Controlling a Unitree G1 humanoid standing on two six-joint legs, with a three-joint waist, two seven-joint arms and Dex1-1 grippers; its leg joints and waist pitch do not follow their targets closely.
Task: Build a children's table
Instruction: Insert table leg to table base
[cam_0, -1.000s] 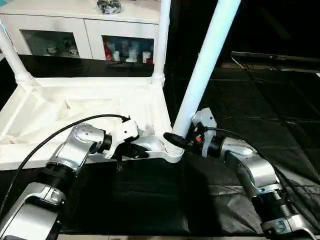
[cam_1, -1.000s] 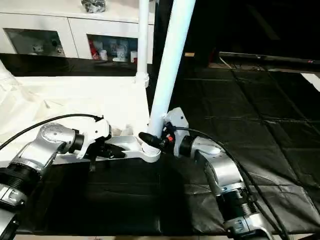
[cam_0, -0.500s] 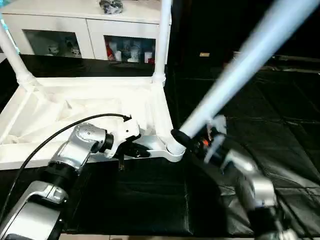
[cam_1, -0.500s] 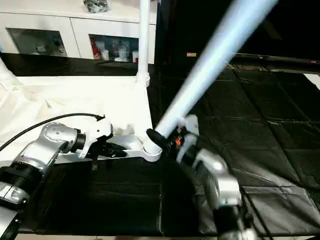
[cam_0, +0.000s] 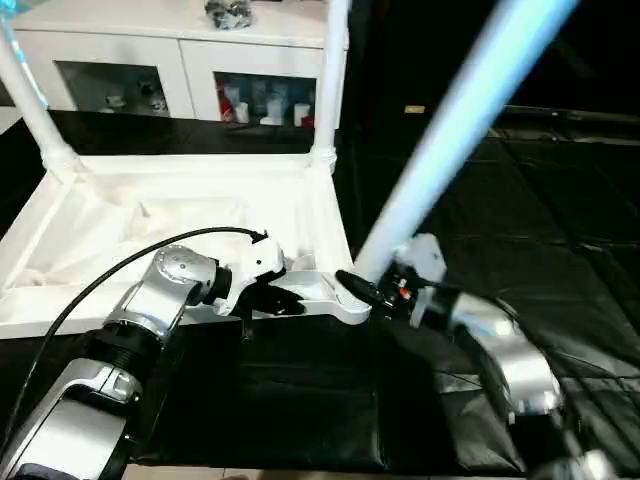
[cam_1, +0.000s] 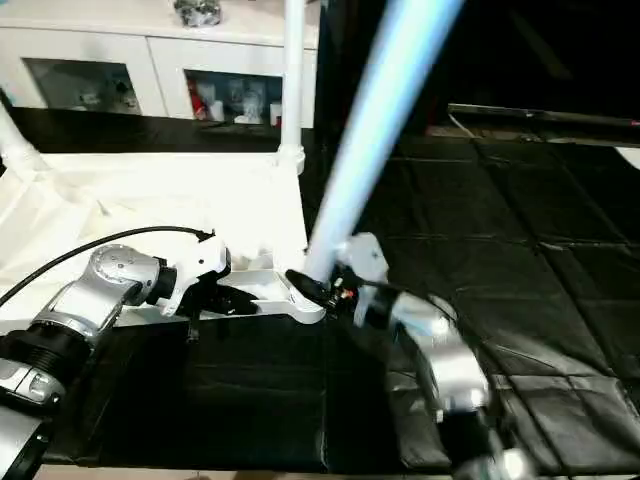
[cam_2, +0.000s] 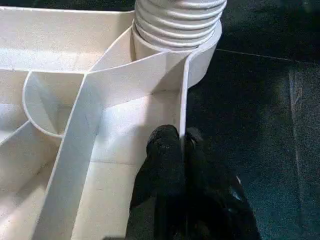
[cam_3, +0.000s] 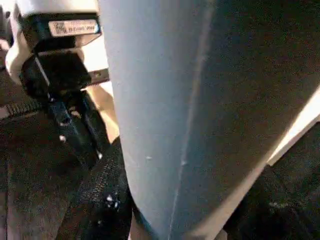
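The children's table top (cam_0: 150, 215) lies upside down on the black mat, its ribbed underside facing up. Two white legs stand in its far corners (cam_0: 40, 110) (cam_0: 328, 80). My left gripper (cam_0: 290, 300) is shut on the top's thin near rim (cam_2: 181, 100), close to the near right corner socket (cam_0: 345, 305). A third leg (cam_0: 450, 120) has its ribbed end (cam_2: 177, 25) in that socket and leans up to the right. My right gripper (cam_0: 365, 288) is shut on this leg just above the socket. One black finger (cam_3: 100, 200) lies against the tube.
A white cabinet (cam_0: 200, 60) with glass doors stands behind the table top, with a dark object (cam_0: 228, 12) on it. The black quilted mat (cam_0: 520, 200) stretches to the right. A black cable (cam_0: 100, 285) loops over my left forearm.
The leg in my right gripper swung from nearly upright far over to the right, then came part way back. My right forearm moved with it. The left gripper kept its hold.
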